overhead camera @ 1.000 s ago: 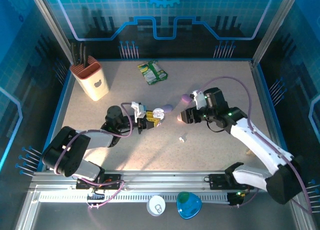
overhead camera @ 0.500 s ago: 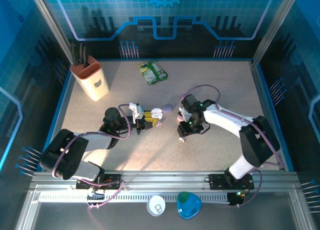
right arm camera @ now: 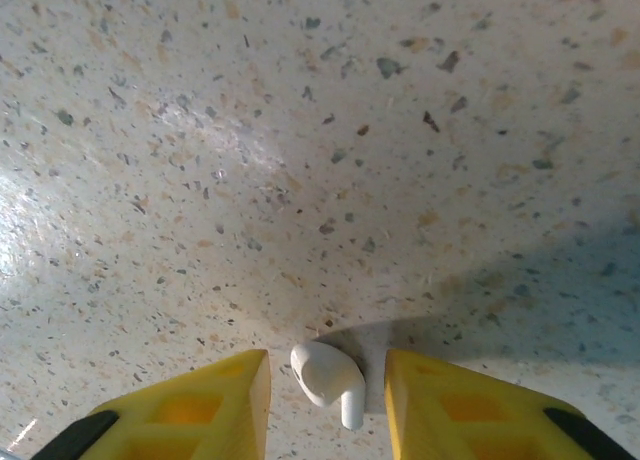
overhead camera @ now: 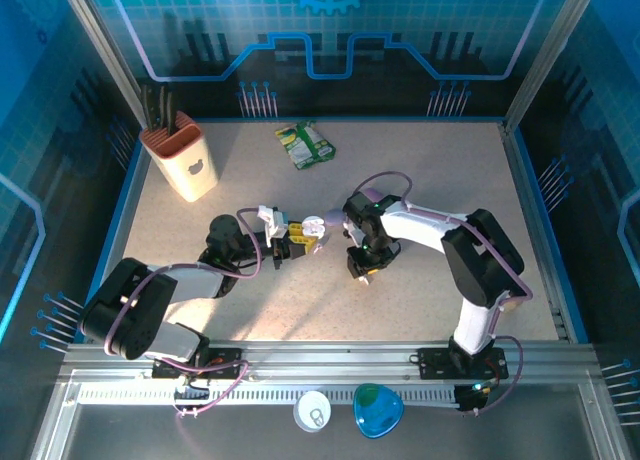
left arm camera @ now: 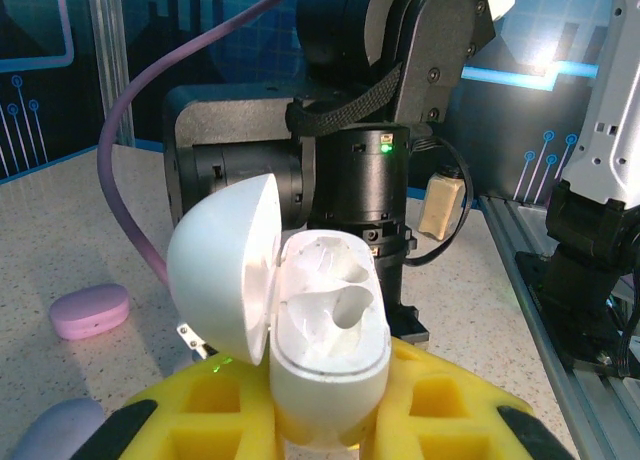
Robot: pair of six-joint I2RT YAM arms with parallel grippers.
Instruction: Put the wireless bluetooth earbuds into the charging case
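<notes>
Tiny, light, slick earbud (right arm camera: 322, 372) (pinch its bulb) sits untouched between the right gripper's (right arm camera: 326, 382) narrow-set jaws, while the left gripper (left arm camera: 325, 395) clamps the charging case (left arm camera: 328, 325).

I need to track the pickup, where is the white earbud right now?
Right wrist view, bottom centre: the white earbud lies on the speckled table between the right hand's yellow fingers.

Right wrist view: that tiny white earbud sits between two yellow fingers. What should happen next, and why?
Probably close the right gripper on the white earbud: it lies on the table between the fingers with gaps on both sides, ungripped. The left gripper holds the open charging case, sockets empty.
</notes>
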